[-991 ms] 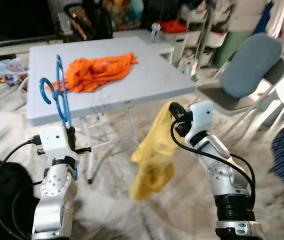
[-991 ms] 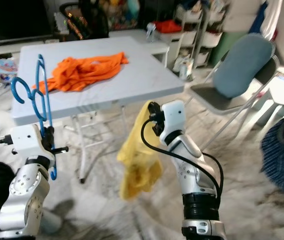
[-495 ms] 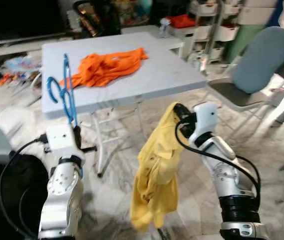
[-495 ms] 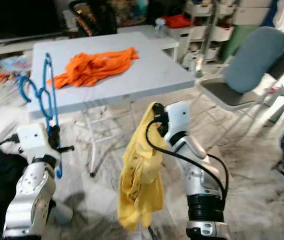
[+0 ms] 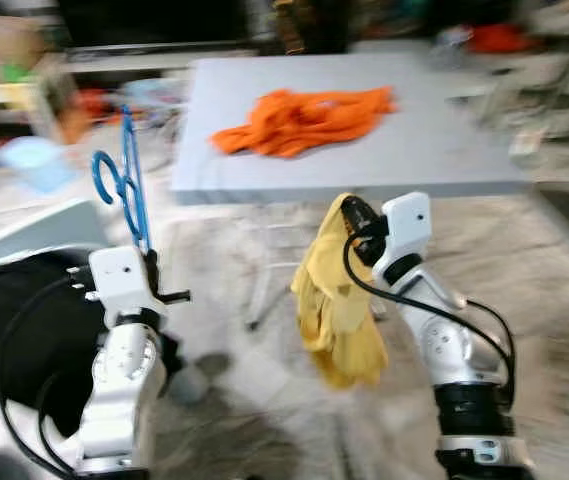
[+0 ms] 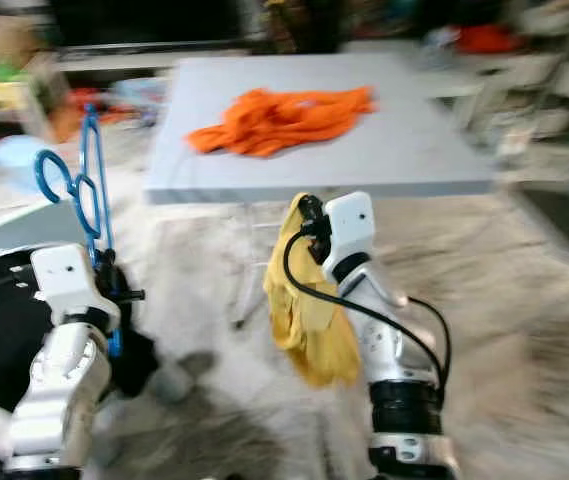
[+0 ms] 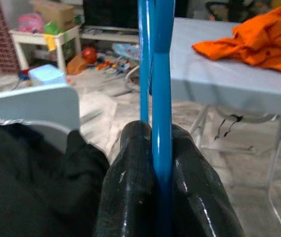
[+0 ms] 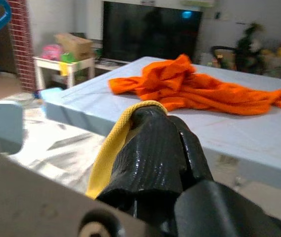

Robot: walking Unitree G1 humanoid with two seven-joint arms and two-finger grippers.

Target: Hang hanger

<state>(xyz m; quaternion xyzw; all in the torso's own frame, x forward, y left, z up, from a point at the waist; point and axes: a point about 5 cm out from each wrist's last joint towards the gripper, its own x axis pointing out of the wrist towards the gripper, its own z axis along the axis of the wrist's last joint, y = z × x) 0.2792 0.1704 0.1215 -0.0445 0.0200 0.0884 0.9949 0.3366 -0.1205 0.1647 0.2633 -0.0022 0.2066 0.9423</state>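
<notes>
Cluttered and blurred, the living room holds a grey folding table [image 5: 444, 150] with an orange garment [image 5: 304, 118] heaped on it. Left gripper [image 7: 161, 148] is clamped on a blue hanger [image 5: 129, 190], held upright beside the robot. Right gripper [image 8: 155, 133] pinches a yellow shirt [image 5: 339, 300] that hangs loose beside the table edge. The shirt could slip free or snag the table leg. No rail or hook for the hanger can be made out through the blur.

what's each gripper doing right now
left gripper: shut on the blue hanger, held upright.
right gripper: shut on the yellow shirt, which hangs below it.
</notes>
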